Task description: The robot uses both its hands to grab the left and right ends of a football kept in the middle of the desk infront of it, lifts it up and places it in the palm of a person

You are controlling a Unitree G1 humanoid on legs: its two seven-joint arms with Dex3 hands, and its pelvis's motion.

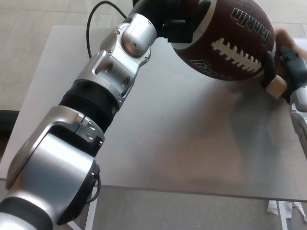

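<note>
Above the desk [192, 143], football [225, 43] clamped between left hand [184, 21] and right hand [283, 72].

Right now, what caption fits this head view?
Robot's left hand and right hand hold a brown football above the grey desk.

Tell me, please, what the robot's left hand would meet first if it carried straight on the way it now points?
The football. The left hand points toward picture right and is already pressed against the ball's left end, so nothing lies between them. Beyond the ball sits the right hand, gripping the opposite end.
</note>
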